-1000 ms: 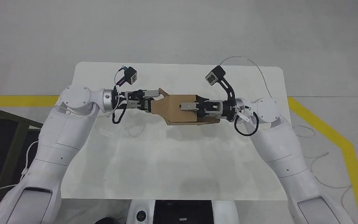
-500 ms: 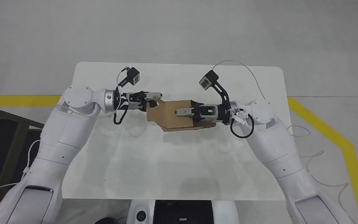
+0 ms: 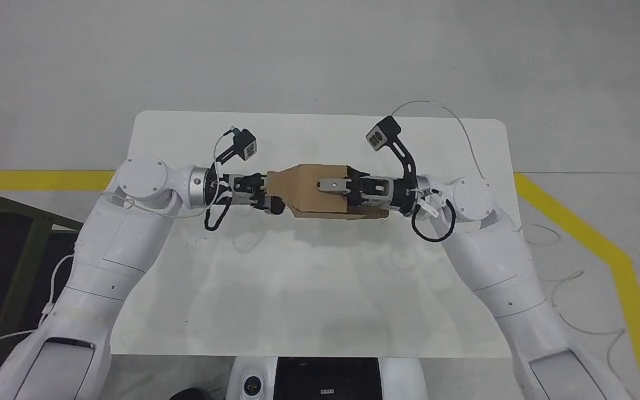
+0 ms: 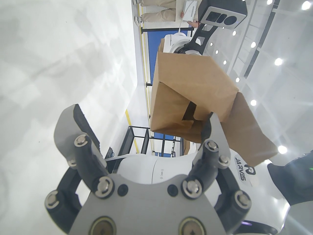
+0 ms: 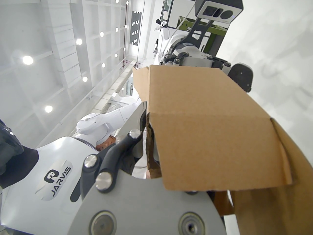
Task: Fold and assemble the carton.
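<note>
The carton (image 3: 312,190) hangs above the middle of the table (image 3: 300,300), somewhat nearer its far edge. We judge it half done: the body stands up as a box, but flaps at both ends are loose. The right gripper (image 3: 337,187) is clamped on one wall. The left gripper (image 4: 144,113) is spread wide and holds nothing, with one finger at a flap. The table edges are well apart from the carton on every side, so we think there is room to turn it.
</note>
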Controlling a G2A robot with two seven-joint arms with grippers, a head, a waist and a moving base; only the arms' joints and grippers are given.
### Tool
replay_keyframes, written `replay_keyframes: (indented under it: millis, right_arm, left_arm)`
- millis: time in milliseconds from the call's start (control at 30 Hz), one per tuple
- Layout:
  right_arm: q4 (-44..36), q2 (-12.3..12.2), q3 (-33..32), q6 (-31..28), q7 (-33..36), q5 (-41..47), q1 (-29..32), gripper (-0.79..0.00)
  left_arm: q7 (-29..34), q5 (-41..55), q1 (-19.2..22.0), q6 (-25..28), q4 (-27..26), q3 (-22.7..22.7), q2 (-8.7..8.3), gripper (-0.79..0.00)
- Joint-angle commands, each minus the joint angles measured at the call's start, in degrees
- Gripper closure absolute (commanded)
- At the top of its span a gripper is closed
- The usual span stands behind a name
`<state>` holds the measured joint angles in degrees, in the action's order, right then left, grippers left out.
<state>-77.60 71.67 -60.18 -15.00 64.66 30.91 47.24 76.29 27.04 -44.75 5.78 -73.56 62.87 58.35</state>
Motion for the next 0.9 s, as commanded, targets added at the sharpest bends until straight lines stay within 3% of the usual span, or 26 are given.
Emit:
replay_keyframes:
  millis: [0, 433, 867]
  right_arm:
    - [0.01, 0.03, 0.11, 0.1, 0.09, 0.0, -0.06, 0.0]
    - [-0.03, -0.03, -0.06, 0.06, 0.68, 0.0, 0.12, 0.0]
    - [-1.11, -1.48, -3.81, 1.41, -2.15, -8.7, 1.37, 0.0]
  left_arm:
    - [-0.08, 0.1, 0.03, 0.02, -0.16, -0.16, 0.05, -0.785]
    - [-0.42, 0.47, 0.16, -0.48, -0.48, -0.77, 0.23, -0.785]
    - [-0.62, 0.05, -1.15, -1.76, -1.9, 4.13, -1.14, -0.785]
